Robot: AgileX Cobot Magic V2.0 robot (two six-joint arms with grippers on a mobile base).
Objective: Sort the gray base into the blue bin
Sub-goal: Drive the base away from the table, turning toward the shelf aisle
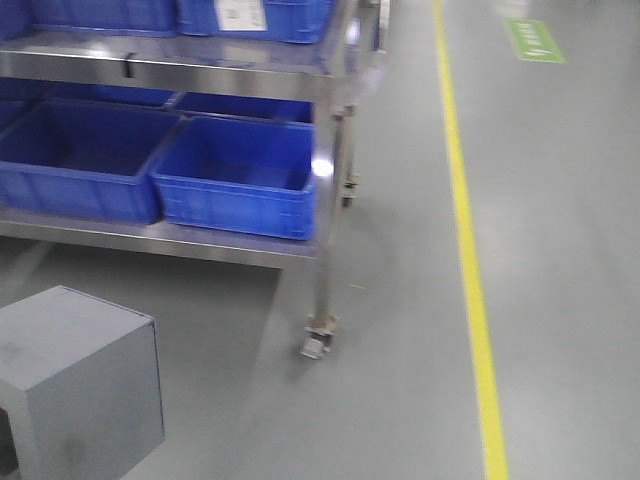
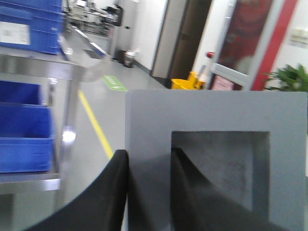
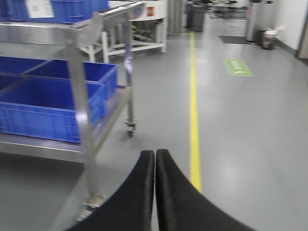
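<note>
Grip check first: left gripper clamped on the gray base, pinching one wall of it, one finger on the outside face, the other down inside the square recess. Thin-wall hold only, low at the block's 7 o'clock corner in the left wrist view. Right gripper: fingers pressed together, carrying nothing, floor ahead of it.

Front view: gray base at 7 o'clock, low in frame, short of the steel cart and outside its shelf edge. Not over any tub yet. Caster just past it, around 6 o'clock. Blue bin at 10 o'clock on the lower shelf, top open; a second one touching it at 9, more on the upper shelf at 11–12. Can't tell which is the target; nearest lower one assumed. Yellow floor line well apart at 3 o'clock.

Risks from here, as judged:
- Off-centre pinch on a single wall: likely pivot or slip-out under a quick swing or hard stop.
- Little headroom between lower bins and upper shelf: possible clip on shelf edge or bin rim with a bulky block going in.
- Cart leg at the corner close to the approach line: snag risk for arm or block.
- Blurry frames: rim position hard to judge, so early release onto shelf or floor possible.
</note>
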